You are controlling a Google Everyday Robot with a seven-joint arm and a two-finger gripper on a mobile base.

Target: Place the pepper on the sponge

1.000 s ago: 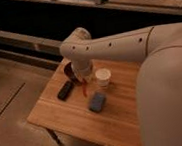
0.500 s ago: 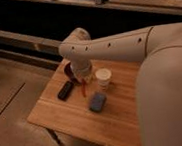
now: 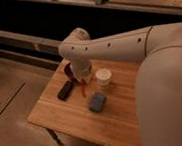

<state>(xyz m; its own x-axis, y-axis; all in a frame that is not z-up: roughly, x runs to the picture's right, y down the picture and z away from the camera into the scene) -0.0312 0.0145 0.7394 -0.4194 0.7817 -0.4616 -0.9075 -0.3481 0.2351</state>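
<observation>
On the desk the end effector hangs over the far middle, with the pepper directly beneath it. The sponge lies nearer, just right of the pepper. A cup stands behind the sponge, a flat slab lies left of the pepper, and a bowl sits behind.

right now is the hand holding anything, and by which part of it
The hand, above the table beside the cup, is shut on the pepper. It appears to grip the pepper's upper end, and the rest hangs down.
</observation>
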